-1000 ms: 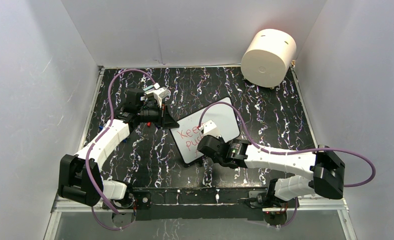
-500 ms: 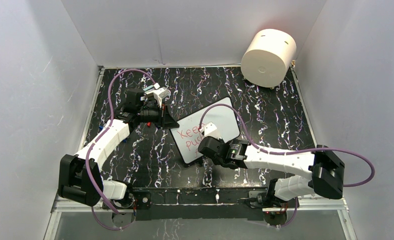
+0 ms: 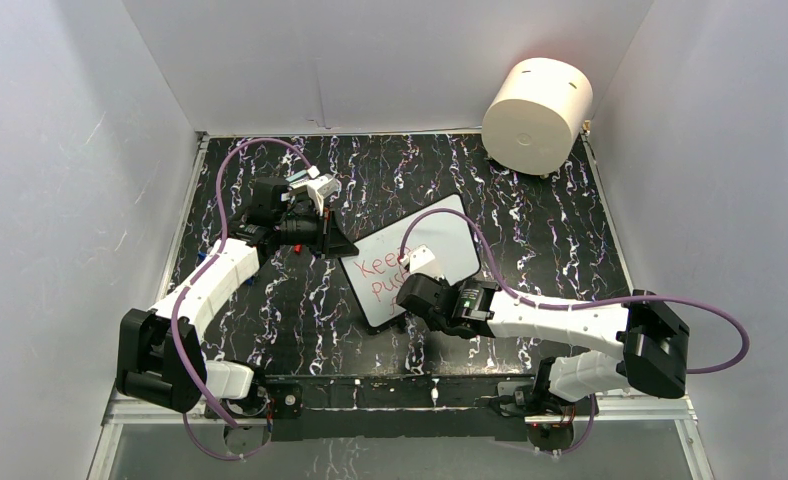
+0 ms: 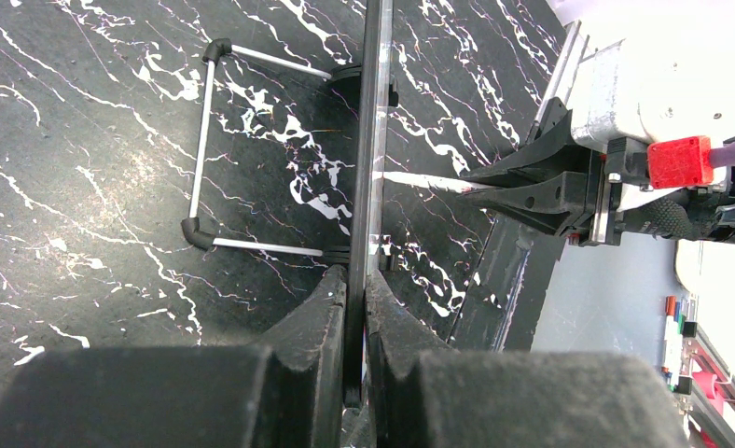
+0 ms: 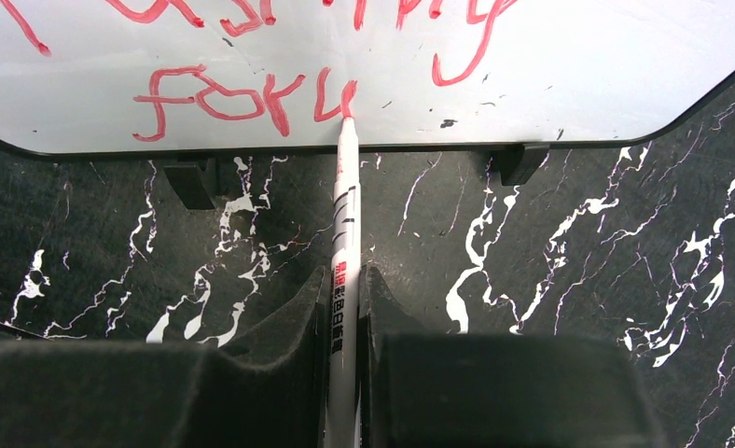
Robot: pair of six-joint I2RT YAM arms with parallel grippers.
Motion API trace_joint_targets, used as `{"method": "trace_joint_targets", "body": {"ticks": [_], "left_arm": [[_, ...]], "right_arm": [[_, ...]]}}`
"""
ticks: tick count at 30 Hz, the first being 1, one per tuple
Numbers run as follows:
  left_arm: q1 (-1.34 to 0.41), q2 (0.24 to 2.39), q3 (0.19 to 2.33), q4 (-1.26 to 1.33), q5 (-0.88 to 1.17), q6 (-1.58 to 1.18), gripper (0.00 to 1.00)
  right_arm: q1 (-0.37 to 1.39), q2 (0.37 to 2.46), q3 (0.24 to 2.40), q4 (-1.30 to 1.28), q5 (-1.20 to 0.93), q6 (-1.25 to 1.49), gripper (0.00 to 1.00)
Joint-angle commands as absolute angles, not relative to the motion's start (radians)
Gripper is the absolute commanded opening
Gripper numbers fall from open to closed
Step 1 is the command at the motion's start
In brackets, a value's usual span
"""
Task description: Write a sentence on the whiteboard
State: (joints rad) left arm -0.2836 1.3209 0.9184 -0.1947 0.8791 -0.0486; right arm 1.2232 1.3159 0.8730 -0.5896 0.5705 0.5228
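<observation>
The black, white-veined marbled tabletop point(image 3: 570, 230) carries a cream cylinder point(image 3: 537, 105) at its far right corner. The flat white rectangular whiteboard point(image 3: 440, 240), with its thin black rim and rounded corners, sits near the middle, turned at a slant and propped on small black feet point(image 5: 191, 182).

The left gripper point(image 4: 356, 280) reaches the board's left side, and its dark jaws are pressed together on the thin rim, pinching it edge-on. The right gripper point(image 5: 345, 280) hangs over the board's near edge, closer to the writing than the left one is. Its jaws are clamped on a slim white marker point(image 5: 345, 187) with printed lettering on the barrel.

The marker's long axis runs straight out from the jaws and across the black rim, so that its red tip touches the glossy white face. It rests on the last stroke of the red handwritten sentence point(image 5: 242, 93), whose bottom line reads "for" plus what looks like the start of a "w".

From the right wrist, bare board lies to the right of the tip, along the near rim. I'd judge the next strokes must travel that way, with little room above the rim.
</observation>
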Motion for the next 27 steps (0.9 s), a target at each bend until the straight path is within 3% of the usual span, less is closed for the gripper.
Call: {"method": "trace_joint_targets", "body": {"ticks": [1,27], "left_arm": [[-0.291,1.359,0.903,-0.261,0.755,-0.023,0.00],[-0.290,1.357,0.903,-0.263,0.748,-0.020,0.00]], "right_arm": [[1.206,1.311,0.888,-0.557,0.626,0.523,0.00],[1.186,1.279,0.940,-0.518,0.664,0.452,0.00]]}}
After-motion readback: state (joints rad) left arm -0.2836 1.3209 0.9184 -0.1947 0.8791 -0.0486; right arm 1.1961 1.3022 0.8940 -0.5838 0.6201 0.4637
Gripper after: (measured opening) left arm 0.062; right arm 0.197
